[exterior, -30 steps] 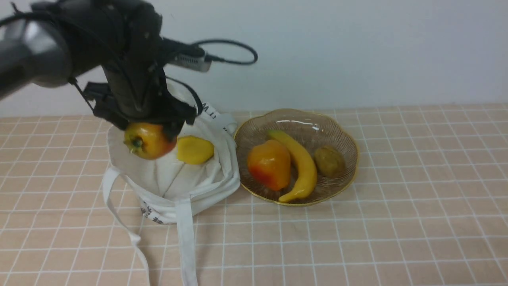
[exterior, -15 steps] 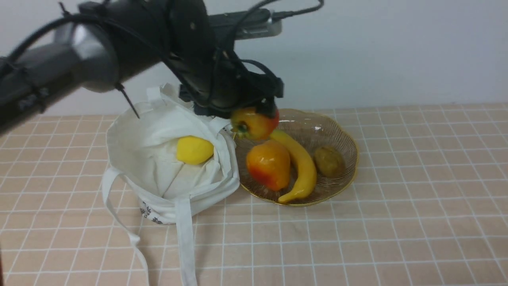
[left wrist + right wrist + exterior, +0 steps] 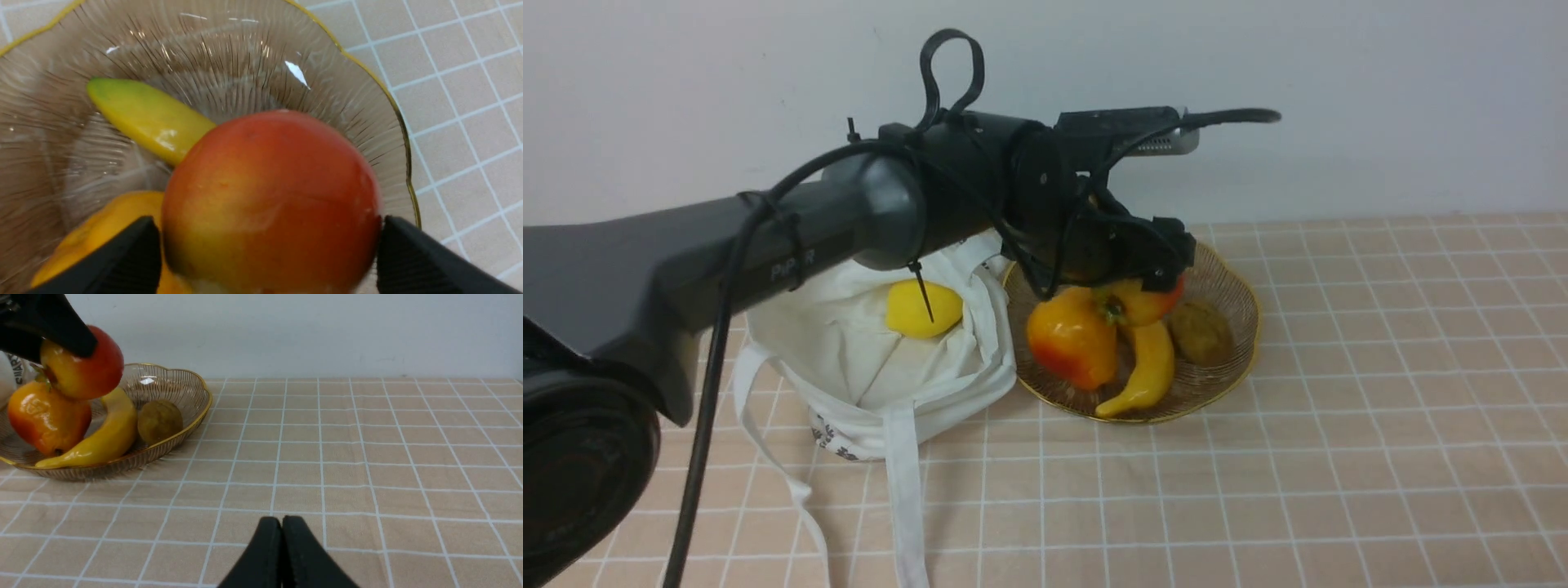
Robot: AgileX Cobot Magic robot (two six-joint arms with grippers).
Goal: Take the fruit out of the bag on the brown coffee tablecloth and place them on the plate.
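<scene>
I am holding the round red-orange fruit [image 3: 269, 183] in my left gripper [image 3: 269, 245], its fingers spreading wide around the fruit's sides. Half a second ago I was carrying it over the far left part of the plate's rim; now it is hanging over the middle of the plate [image 3: 1225, 286], having shifted rightward and nearer. Its green calyx is facing the plate's left side, and it is covering part of the banana [image 3: 1147, 371].

On the plate, the larger orange fruit [image 3: 1074, 339] is lying toward the left, the banana is lying beside it, and the brown fruit [image 3: 1201, 331] is resting toward the right. Left of the plate, the bag [image 3: 956, 400] is standing open, with the lemon [image 3: 923, 309] still sitting inside.

My right gripper [image 3: 282, 522] is keeping its fingertips together, well apart from the plate, over the brown coffee tablecloth [image 3: 347, 477].

My left arm [image 3: 825, 220], reaching in from the plate's left, is showing pale lettering that reads partly as "PiP" and "R". Black print is showing on the bag, too unclear to read with certainty.
</scene>
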